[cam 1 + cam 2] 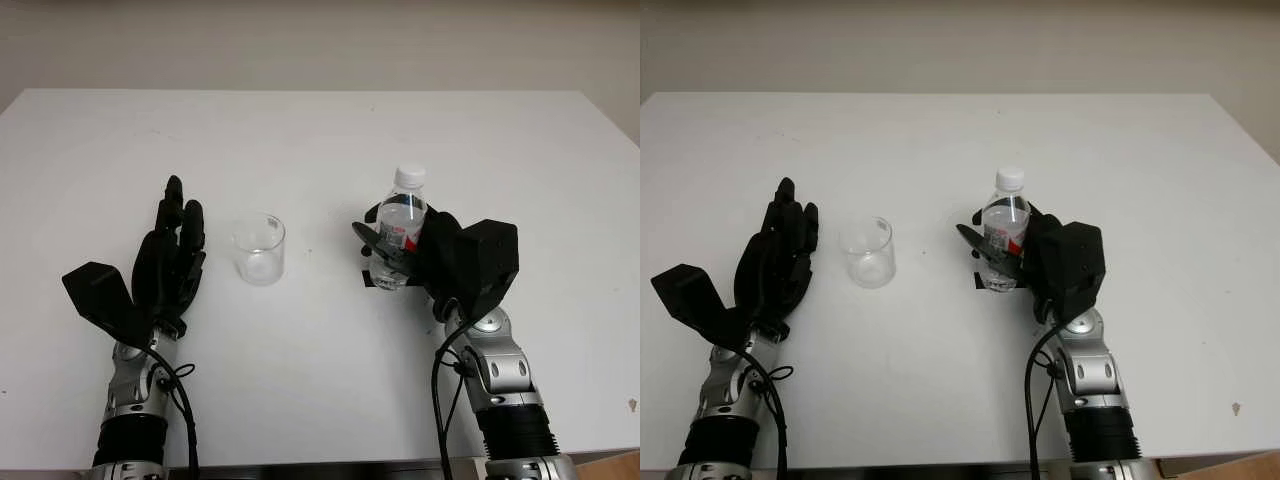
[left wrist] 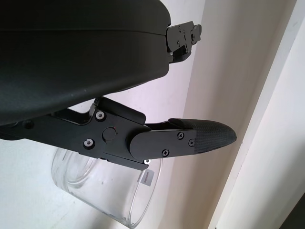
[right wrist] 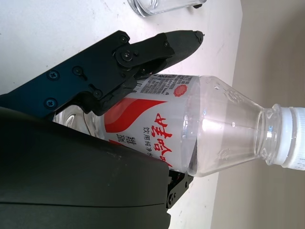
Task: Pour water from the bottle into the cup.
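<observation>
A clear water bottle [image 1: 402, 215] with a white cap and a red-and-white label stands upright right of the table's middle. My right hand [image 1: 385, 250] is shut on its lower half, with the fingers [image 3: 143, 52] wrapped across the label of the bottle [image 3: 205, 129]. A clear, empty-looking cup [image 1: 260, 249] stands to the left of the bottle, a short gap away. My left hand [image 1: 182, 215] is open just left of the cup and does not touch it. In the left wrist view, one of its fingers [image 2: 190, 138] reaches across above the cup [image 2: 105, 191].
The white table [image 1: 320, 140] stretches wide behind and around both objects, up to a pale wall at the back. Its front edge runs just below both forearms.
</observation>
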